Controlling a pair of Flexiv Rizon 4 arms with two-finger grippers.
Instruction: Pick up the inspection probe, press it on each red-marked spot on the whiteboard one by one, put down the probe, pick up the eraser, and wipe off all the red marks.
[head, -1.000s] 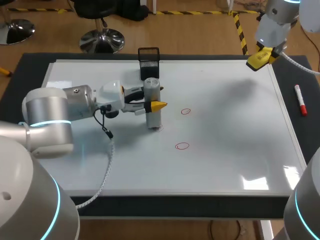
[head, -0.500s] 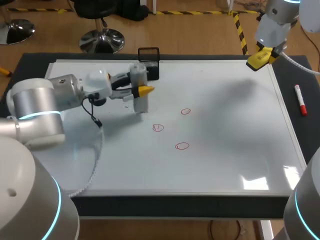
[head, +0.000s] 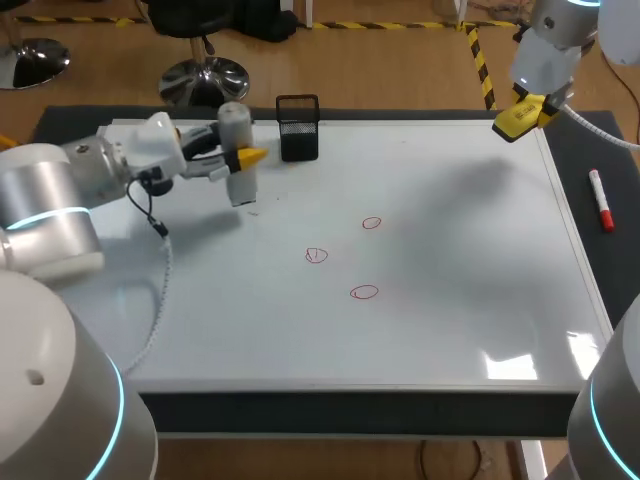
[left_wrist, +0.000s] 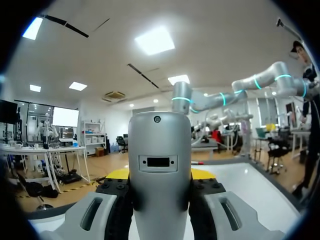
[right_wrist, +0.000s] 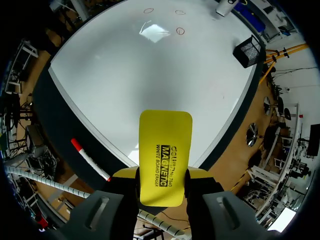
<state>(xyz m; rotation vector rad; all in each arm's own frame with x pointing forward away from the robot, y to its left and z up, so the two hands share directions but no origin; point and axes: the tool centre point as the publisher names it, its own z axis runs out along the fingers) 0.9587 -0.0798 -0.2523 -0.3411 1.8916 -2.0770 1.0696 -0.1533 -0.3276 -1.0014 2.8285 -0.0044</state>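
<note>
A: Where was the probe (head: 235, 122) at that moment?

B: Pinched between the fingers of the left gripper (head: 243, 160), standing close to upright over the far left part of the whiteboard (head: 450, 330), just beside the black mesh cup (head: 298, 128). The left wrist view showed the fingers pressed on it from both sides. I could not tell whether its foot touched the board

A: And the red marks?

B: There were three small rings near the middle of the board: one farther out (head: 371, 223), one to its left (head: 316, 256), and one nearest the robot (head: 364, 292). From the probe they lay to the right and toward the robot, well apart from it

A: So what did the next move turn on?

B: My guess was the eraser (head: 515, 122), once the probe was set down. The right gripper (head: 535, 105) was clamped on it, its flat yellow face sticking out past the fingers, up over the far right corner of the board. From there the marks lay to the left and toward the robot, a long way across open board. In the right wrist view they sat far ahead of the eraser, at the opposite side of the board

A: Which arm was nearer the marks?

B: The left, but the right one held the tool for wiping. A red-capped marker (head: 601, 213) lay off the board at the right, out of that path
</note>
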